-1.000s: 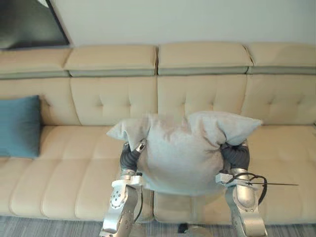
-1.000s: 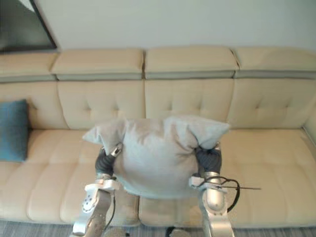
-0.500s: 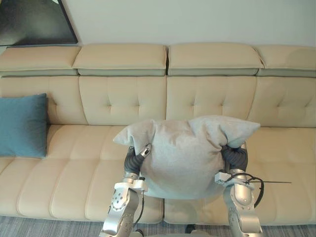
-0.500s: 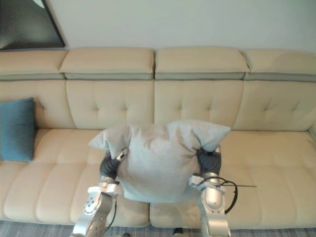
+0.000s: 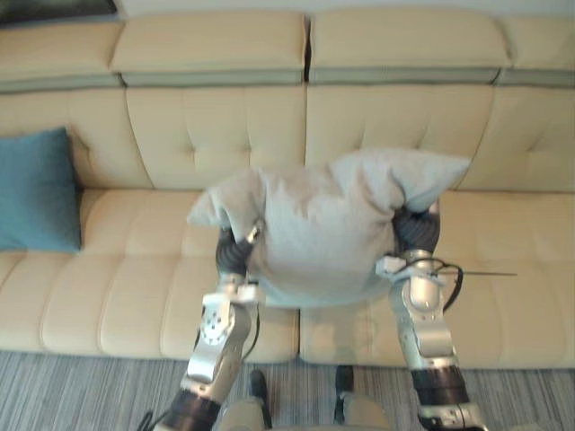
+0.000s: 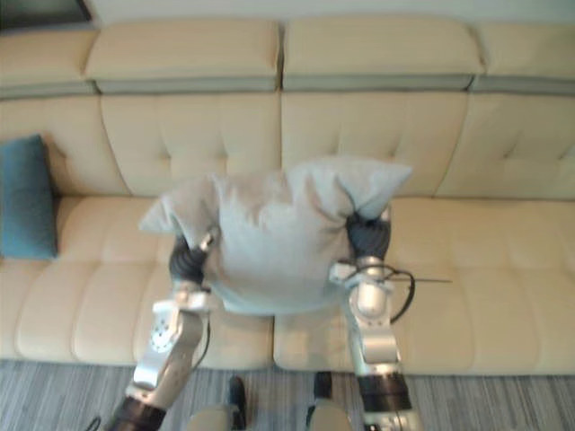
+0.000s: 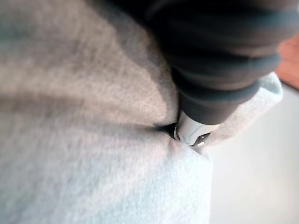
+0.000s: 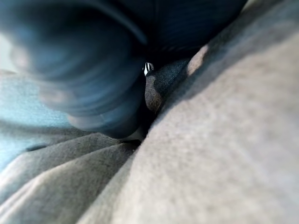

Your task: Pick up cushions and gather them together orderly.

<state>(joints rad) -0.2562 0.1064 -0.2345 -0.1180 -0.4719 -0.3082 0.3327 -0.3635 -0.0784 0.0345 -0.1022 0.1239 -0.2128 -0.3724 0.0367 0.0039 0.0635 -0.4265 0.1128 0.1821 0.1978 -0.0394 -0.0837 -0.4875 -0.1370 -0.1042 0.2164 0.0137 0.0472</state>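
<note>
Between left hand (image 5: 234, 257) and right hand (image 5: 415, 233), grey cushion (image 5: 323, 224)

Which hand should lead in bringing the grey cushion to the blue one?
Left, probably: the left hand is on the grey cushion's side facing the blue cushion; the right hand is on the far side.

One cushion (image 5: 332, 224) was up in the air before the middle of the sofa (image 5: 135, 296), between the left hand (image 5: 235, 256) at its left side and the right hand (image 5: 415, 232) at its right side. A second cushion (image 5: 36, 190) stood on the seat at the far left, against the backrest, well apart from the first. A carpet (image 5: 90, 391) lay before the sofa.
</note>
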